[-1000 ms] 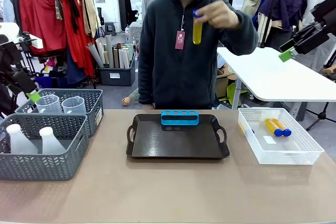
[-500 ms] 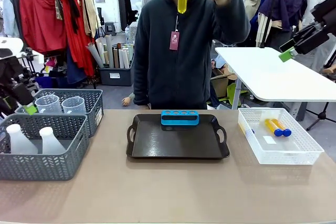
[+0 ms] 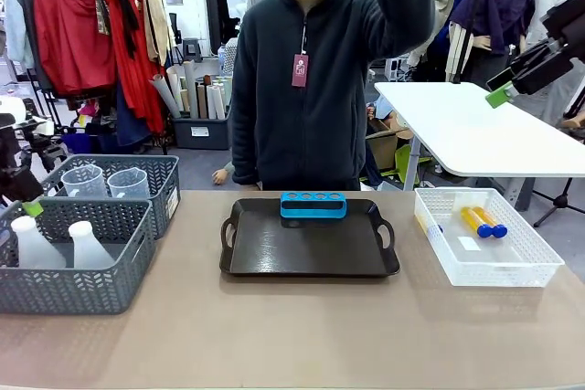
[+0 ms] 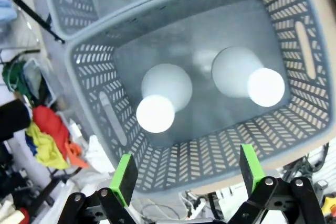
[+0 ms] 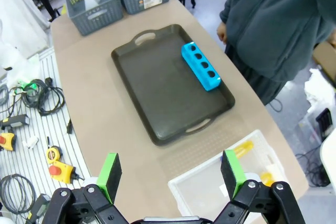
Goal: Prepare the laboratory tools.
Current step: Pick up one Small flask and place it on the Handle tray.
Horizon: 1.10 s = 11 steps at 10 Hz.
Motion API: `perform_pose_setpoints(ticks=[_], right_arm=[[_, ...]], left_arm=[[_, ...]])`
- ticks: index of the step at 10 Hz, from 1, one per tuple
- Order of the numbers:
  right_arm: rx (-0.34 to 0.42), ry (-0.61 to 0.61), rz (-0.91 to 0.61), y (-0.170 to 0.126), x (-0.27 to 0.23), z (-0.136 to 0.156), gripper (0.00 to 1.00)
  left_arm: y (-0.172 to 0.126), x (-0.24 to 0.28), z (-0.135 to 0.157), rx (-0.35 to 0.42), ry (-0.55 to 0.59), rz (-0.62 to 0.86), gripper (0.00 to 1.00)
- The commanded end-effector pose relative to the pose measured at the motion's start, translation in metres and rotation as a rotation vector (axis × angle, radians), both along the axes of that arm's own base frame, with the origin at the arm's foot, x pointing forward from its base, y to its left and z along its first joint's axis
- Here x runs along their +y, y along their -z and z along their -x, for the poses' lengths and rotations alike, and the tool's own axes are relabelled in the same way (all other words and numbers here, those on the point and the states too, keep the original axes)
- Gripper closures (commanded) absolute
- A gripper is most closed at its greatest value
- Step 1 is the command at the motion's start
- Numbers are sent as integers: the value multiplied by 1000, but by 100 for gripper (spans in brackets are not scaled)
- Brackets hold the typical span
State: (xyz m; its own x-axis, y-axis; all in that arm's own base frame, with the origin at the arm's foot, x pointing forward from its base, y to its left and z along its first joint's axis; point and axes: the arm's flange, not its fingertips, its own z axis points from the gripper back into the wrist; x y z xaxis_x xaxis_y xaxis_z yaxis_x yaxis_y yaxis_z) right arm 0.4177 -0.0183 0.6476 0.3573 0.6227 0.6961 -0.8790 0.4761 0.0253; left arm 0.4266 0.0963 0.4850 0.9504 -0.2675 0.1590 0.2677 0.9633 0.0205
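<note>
The left hand (image 4: 187, 171) is hanging above the nearer grey basket (image 4: 294, 35); its fingers are standing wide apart, with nothing between them. Two translucent white conical flasks (image 4: 156, 113) are standing upright side by side inside this basket. Just behind it, the farther grey basket (image 3: 164, 175) is holding two clear measuring beakers (image 3: 84, 180); both baskets are sitting at the left side of the worktop (image 3: 274, 344). A black tray (image 3: 302, 258) is lying in the middle; the blue four-hole rack (image 3: 313, 205) is resting on it along its far edge. At the right, amber tubes with blue caps (image 3: 483, 222) are lying in a white mesh crate (image 3: 498, 273). The right hand (image 5: 170, 172) is hovering high above the right end of the worktop; its fingers are also standing apart, gripping nothing. The person is standing at the far side behind the tray, with one sleeve (image 3: 402, 6) lifted up.
</note>
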Motion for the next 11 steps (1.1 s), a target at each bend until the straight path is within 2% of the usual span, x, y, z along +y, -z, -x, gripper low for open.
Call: perform_pose_setpoints(ticks=[1,4,8,11], right_arm=[[-1,-5,-13,-1,1,0,0],[-1,-5,-13,-1,1,0,0],[-1,-5,-13,-1,1,0,0],[-1,-5,-13,-1,1,0,0]], left_arm=[[13,-4,-6,29,-53,-44,0],[39,5,-19,79,-82,-83,0],[63,11,-33,76,-120,-67,0],[65,12,-36,70,-130,-75,0]])
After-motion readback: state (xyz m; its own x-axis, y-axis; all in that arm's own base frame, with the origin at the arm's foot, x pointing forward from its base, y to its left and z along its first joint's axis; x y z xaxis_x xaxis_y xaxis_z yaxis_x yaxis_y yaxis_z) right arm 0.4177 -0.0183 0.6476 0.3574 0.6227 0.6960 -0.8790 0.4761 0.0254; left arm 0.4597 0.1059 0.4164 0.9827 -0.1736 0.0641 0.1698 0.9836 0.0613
